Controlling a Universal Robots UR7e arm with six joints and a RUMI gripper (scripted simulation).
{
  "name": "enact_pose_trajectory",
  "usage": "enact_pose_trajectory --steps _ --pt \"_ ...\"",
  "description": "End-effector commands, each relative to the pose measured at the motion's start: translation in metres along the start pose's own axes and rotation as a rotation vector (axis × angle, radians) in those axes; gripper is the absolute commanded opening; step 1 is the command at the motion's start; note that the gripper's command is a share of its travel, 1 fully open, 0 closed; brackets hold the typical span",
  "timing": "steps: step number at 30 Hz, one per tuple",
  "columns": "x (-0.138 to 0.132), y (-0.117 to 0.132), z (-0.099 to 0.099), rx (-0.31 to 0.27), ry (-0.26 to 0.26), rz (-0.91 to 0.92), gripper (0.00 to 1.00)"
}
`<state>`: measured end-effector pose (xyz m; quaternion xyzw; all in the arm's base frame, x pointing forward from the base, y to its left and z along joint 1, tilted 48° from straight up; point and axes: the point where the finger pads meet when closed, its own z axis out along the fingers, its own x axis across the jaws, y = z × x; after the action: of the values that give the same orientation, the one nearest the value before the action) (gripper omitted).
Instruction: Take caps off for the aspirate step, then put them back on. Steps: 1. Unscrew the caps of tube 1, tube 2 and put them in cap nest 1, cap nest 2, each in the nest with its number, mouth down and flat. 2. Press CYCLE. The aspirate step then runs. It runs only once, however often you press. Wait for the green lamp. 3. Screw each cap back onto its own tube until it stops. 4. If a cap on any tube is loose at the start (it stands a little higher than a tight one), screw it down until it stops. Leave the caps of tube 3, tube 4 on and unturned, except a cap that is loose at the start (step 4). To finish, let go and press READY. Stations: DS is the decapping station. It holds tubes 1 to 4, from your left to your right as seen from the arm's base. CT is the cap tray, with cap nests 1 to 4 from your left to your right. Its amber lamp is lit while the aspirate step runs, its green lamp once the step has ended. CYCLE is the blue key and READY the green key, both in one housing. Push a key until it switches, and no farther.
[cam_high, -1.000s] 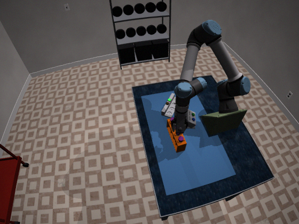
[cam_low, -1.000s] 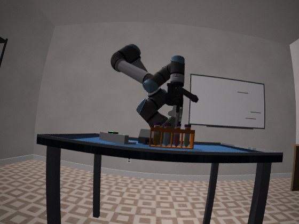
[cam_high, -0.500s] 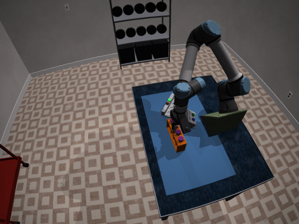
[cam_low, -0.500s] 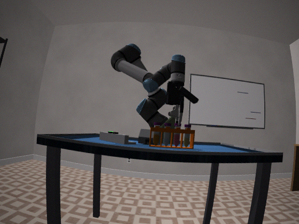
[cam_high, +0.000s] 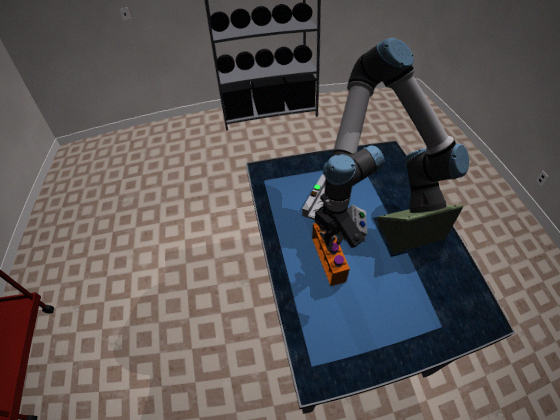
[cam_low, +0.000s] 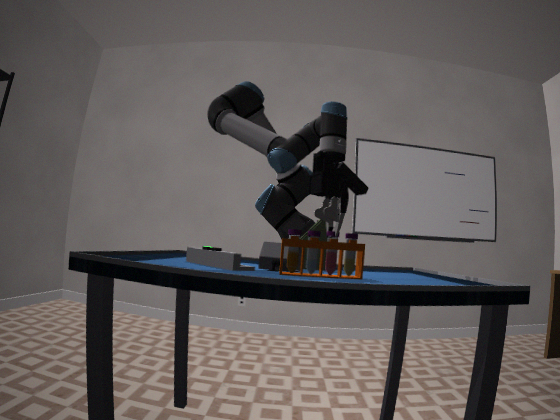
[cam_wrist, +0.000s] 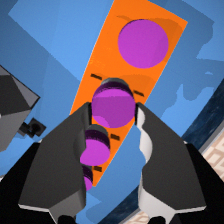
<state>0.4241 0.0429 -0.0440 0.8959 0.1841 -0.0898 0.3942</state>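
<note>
My gripper (cam_high: 332, 242) (cam_wrist: 113, 104) is shut on the purple cap of tube 2 (cam_wrist: 114, 104) (cam_low: 330, 234), which sits on its tube in the orange rack (cam_high: 339, 278) (cam_low: 361, 262) (cam_wrist: 172, 25). The purple cap of tube 1 (cam_high: 339, 260) (cam_low: 351, 236) (cam_wrist: 143, 43) is on its tube at the rack's end. The caps of tube 3 (cam_low: 314, 233) (cam_wrist: 95, 151) and tube 4 (cam_low: 295, 232) (cam_wrist: 88, 180) are also on. The grey cap tray (cam_low: 212, 257) has its green lamp (cam_high: 317, 187) lit. The arm hides part of the tray in the top view.
The grey key housing (cam_high: 356, 212) with the green key (cam_high: 362, 214) and blue key (cam_high: 363, 223) stands between the rack and the arm's base. An olive-green slanted panel (cam_high: 420, 231) stands in front of the base. The cap tray is beyond the rack's tube 4 end.
</note>
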Motion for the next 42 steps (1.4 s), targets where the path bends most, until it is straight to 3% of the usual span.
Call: enact_pose_trajectory --steps 1,12,37,42 --pt "0.0003 0.0001 -0.0004 0.001 0.002 -0.002 0.00" --pt "0.0003 0.0001 -0.0004 0.000 0.002 -0.002 0.00" --pt "0.0002 0.0001 0.0009 0.001 0.002 0.765 0.00" --pt "0.0003 0.0001 0.0009 0.001 0.002 0.783 0.00"
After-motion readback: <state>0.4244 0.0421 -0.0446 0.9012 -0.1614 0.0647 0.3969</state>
